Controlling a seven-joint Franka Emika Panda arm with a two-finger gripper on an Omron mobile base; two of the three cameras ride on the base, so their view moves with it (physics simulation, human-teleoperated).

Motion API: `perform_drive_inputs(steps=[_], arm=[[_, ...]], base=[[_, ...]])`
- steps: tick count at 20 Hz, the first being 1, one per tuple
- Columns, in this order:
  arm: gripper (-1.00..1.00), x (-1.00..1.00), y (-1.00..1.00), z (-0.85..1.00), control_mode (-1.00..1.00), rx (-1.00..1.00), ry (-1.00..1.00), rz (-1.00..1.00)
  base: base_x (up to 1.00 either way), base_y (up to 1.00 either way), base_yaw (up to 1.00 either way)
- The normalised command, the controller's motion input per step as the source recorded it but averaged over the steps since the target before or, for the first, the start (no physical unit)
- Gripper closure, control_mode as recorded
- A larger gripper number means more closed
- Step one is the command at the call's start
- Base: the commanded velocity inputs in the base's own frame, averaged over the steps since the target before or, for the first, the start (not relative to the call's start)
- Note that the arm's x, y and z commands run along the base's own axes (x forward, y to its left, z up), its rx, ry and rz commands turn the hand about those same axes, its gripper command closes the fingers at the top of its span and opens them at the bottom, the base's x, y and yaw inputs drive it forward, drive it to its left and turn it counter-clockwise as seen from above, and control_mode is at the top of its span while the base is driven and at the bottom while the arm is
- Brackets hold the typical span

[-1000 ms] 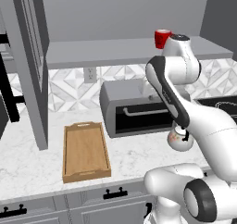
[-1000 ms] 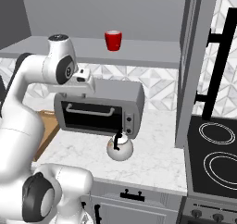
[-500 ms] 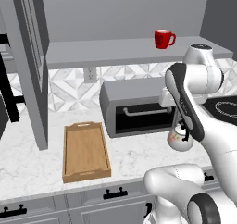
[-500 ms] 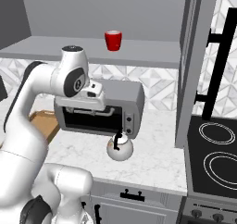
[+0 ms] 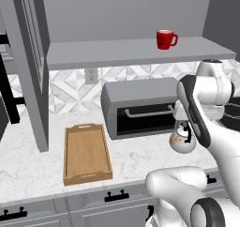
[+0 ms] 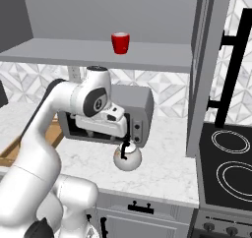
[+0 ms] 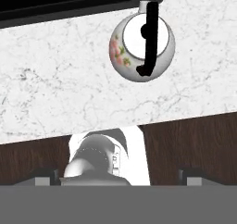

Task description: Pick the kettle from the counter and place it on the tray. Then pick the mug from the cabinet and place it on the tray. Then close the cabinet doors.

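- Spanning the scene, the counter (image 5: 140, 158) runs left to right under the open cabinet (image 5: 140, 52), whose cabinet doors (image 5: 30, 66) stand swung wide.
- A grey toaster oven (image 5: 140, 106) sits at the far side of the counter, in the middle.
- Left of the oven, the tray (image 5: 86, 153) lies flat and bare, long side running near to far.
- The arm reaches over the counter's right part, and the gripper (image 6: 120, 129) hangs above the kettle (image 6: 127, 156), just in front of the oven.
- The kettle stands upright on the counter, touching nothing, at the oven's near right corner and well apart from the tray.
- From the hand view the kettle (image 7: 142, 46) sits toward the top, its black arched handle (image 7: 149, 38) crossing the lid.
- The fingers are spread fully apart and hold nothing.
- The mug (image 5: 166, 38) waits on the cabinet shelf, up and to the right.
- The step in hand looks like the approach for the kettle pick. To do it well, I would centre the hand over the handle's arch, turn the wrist so the fingers straddle the thin bar across its width, then come straight down.
- Keeping clear of the oven's front matters, since it stands just beside the kettle.
- Closing high on the arch should let the kettle hang level.
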Motion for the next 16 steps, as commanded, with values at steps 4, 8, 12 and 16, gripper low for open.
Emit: perform_drive_inputs(steps=[4,8,12,16], arm=[[-1.0,-0.11,-0.38,-0.37,-1.0,0.0,0.1,-0.08],[-1.0,-0.12,-0.29,-0.27,-1.0,0.0,0.02,-0.06],[-1.0,0.0,-0.14,-0.15,-1.0,0.0,0.0,-0.01],[-1.0,0.0,-0.14,-0.2,-1.0,0.0,0.04,-0.02]], base=[[0.0,0.0,0.0],[0.0,0.0,0.0],[0.0,0.0,0.0],[0.0,0.0,0.0]])
